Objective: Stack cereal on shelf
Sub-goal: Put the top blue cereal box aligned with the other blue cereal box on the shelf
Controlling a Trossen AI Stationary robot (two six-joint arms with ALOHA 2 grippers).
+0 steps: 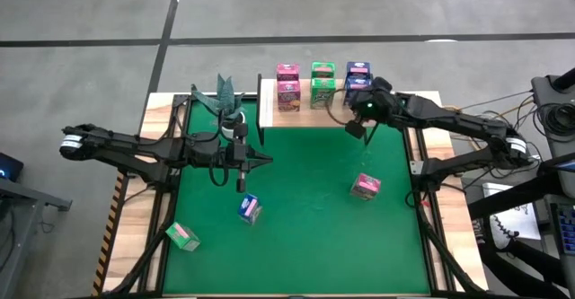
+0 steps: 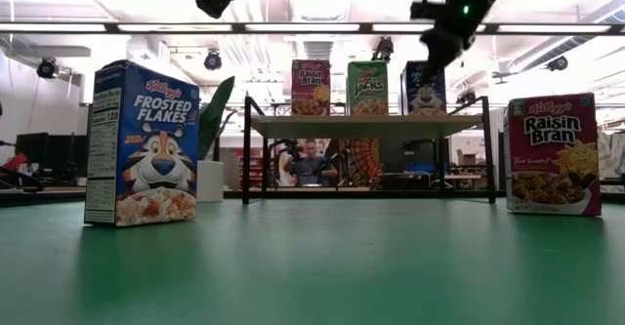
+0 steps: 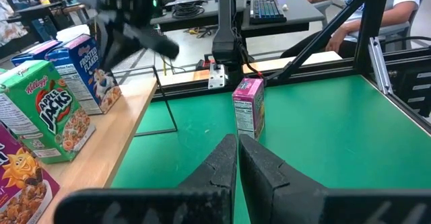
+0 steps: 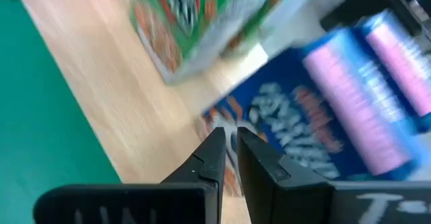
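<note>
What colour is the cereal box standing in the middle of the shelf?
Green, an Apple Jacks box between a pink and a blue one on the shelf; clearest in the low view.

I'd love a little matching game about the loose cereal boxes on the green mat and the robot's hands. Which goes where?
Things:
1. Blue box
2. Pink box
3. Green box
4. Right hand

Places:
A. by the mat's near left corner
B. on the mat's right side
C. at the shelf edge, shut and empty
D. on the mat, near the left hand

Pairs: 1-D, 2-B, 3-A, 4-C
</note>
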